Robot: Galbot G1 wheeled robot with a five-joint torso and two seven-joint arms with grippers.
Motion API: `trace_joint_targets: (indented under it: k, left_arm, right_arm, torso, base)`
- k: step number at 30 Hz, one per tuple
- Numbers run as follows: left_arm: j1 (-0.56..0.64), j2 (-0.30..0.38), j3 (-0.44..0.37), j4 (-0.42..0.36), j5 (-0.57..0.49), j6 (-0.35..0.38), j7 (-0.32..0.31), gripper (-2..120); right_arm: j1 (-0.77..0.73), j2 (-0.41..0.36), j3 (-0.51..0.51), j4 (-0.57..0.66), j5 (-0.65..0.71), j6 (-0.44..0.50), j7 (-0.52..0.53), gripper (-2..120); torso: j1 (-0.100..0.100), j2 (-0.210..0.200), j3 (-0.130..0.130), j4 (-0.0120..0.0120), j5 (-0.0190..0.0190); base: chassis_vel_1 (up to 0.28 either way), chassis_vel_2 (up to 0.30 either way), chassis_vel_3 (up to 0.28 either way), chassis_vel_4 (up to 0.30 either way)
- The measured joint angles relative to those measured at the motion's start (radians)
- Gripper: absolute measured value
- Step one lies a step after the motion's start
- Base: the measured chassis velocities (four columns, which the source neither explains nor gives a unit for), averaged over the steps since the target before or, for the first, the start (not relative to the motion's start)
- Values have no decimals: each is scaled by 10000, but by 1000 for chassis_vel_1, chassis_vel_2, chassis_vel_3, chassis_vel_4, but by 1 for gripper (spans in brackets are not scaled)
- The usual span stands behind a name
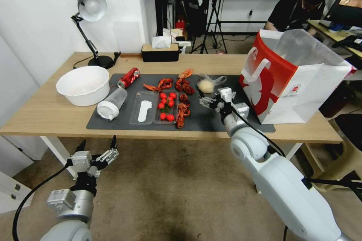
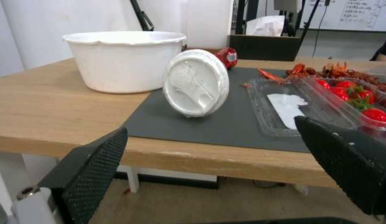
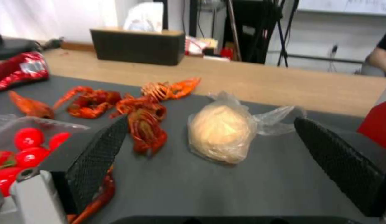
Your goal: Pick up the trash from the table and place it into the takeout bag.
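Where mat (image 1: 211, 120) blurs — right pincer (image 1: 208, 102) agape, perhaps nearing bagged lump (image 3: 221, 137).

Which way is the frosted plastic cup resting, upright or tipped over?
Tipped over: the frosted plastic cup lies on its side on the dark mat, its white lid facing the table edge.

Long light-wood table (image 1: 49, 115), white legs. Dark grey mat (image 1: 211, 120) on middle. On bare wood: big white basin (image 1: 83, 84) left of mat, desk lamp (image 1: 91, 26) at back left, black tissue box (image 1: 160, 52) at back edge, red-and-white takeout bag (image 1: 298, 79) upright at right end, partly over mat. On mat: frosted cup (image 1: 111, 103) on its side, dented red can (image 1: 129, 77), clear tray with cherry tomatoes (image 1: 166, 105), crayfish shells (image 1: 183, 98) scattered, clear bag with beige lump (image 1: 207, 84).
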Motion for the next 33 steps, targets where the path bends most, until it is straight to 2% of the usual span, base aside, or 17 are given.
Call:
trace_joint_targets:
  k: [9, 24, 33]
  left_arm:
    - [-53, 3, 13, 48, 4, 22, -7, 100]
    - [-73, 60, 39, 10, 1, 47, -7, 100]
    - [-81, 72, 45, 9, 13, 81, 2, 100]
  right_arm:
    - [1262, 76, -440, -1038, 1309, -664, 223, 100]
    - [2332, 489, -720, -2986, 1785, -1330, 286, 100]
    - [2893, 542, -1124, -3692, 2441, -1509, 391, 100]
  torso:
    - [0, 0, 0, 0, 2]
    - [0, 0, 0, 0, 2]
    - [-2, 2, -1, 0, 1]
  base:
    - [0, 0, 0, 0]
    - [0, 0, 0, 0]
    - [0, 0, 0, 0]
